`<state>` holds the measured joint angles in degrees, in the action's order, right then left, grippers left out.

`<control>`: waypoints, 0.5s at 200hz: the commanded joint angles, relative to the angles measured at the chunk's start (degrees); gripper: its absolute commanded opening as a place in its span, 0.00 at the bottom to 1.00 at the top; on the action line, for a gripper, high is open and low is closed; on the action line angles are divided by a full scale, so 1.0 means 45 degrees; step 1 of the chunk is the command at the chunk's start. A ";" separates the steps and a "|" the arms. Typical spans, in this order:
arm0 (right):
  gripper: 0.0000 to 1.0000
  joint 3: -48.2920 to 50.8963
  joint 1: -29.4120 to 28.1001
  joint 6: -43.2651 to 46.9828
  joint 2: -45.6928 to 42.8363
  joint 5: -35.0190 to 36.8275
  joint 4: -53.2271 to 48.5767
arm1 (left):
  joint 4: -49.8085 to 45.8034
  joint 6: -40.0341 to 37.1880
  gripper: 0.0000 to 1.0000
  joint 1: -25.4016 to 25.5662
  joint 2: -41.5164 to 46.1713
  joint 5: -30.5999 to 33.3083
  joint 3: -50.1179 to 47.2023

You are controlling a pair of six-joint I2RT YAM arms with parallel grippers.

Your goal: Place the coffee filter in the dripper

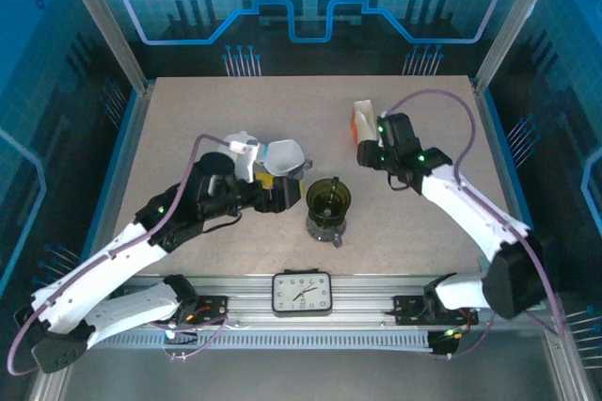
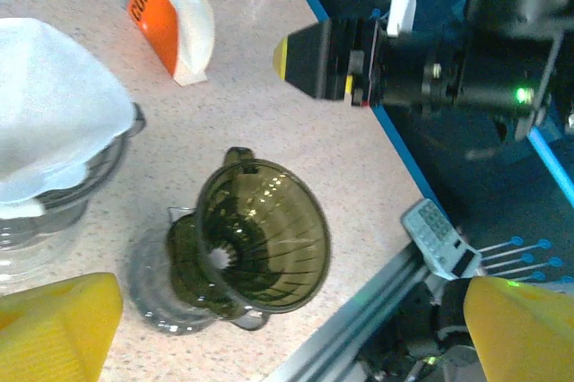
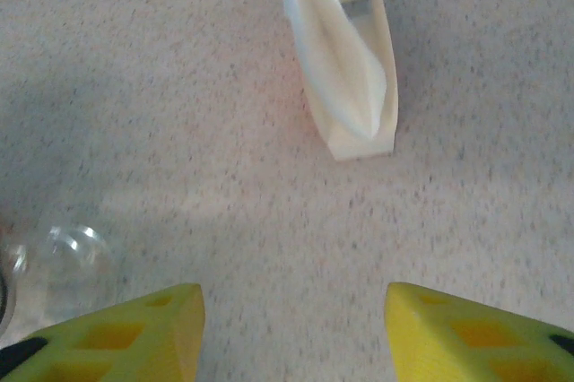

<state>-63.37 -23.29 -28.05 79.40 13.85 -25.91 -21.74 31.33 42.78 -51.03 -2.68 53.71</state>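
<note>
Left to right, hidden or unclear bits first.

Coffee filter [image 1: 282, 153]: lies left of centre on the table [image 1: 188, 109], draped over the mouth of a glass jar [image 2: 63, 216]. In the left wrist view the filter [image 2: 49, 113] is cut off by the left edge, and it covers most of the jar. From above it shows as a pale fan shape. I cannot tell which end is the point, nor which way its long axis runs.

Left gripper [image 1: 280, 196]: just below the filter from above, pointing right toward the dripper. Its own camera shows only the yellow fingertips [image 2: 58, 324], at the bottom corners. Left gripper [image 2: 287, 315] fingers are spread wide with nothing between them.

Dripper [image 1: 327, 200]: dark green cone, upright, wide mouth up and narrow end down, on a clear glass base. Ribs inside the dripper [image 2: 260, 238] are plain to see.

Clock [image 1: 301, 293]: on the near rail, below the dripper.

Coffee bag [image 1: 361, 124]: orange and white, right of centre. In the right wrist view its open top [image 3: 345, 68] is clipped by the upper edge.

Right gripper [image 1: 369, 152]: just beside the bag. Right gripper [image 3: 294, 319] fingers are spread and empty over bare table.
</note>
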 commanded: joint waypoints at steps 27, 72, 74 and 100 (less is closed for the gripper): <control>0.44 -0.3163 0.0877 0.1223 0.3368 0.0737 -0.0270 | 0.1196 -0.0672 0.99 -0.0078 0.1713 0.1082 -0.1683; 0.39 -0.5729 0.1258 0.2324 0.5907 0.1462 -0.1214 | 0.0833 -0.0771 0.99 -0.0133 0.1714 0.1469 -0.1961; 0.39 -0.5826 0.1266 0.2366 0.6003 0.1481 -0.1254 | 0.0833 -0.0781 0.99 -0.0123 0.1716 0.1482 -0.1967; 0.38 -0.6749 0.1347 0.2943 0.7078 0.1785 -0.1624 | 0.0790 -0.0808 0.99 -0.0159 0.1664 0.1727 -0.1982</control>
<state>-89.60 -18.28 -18.94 107.33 19.11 -29.47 -19.14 29.50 42.65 -43.55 2.83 45.19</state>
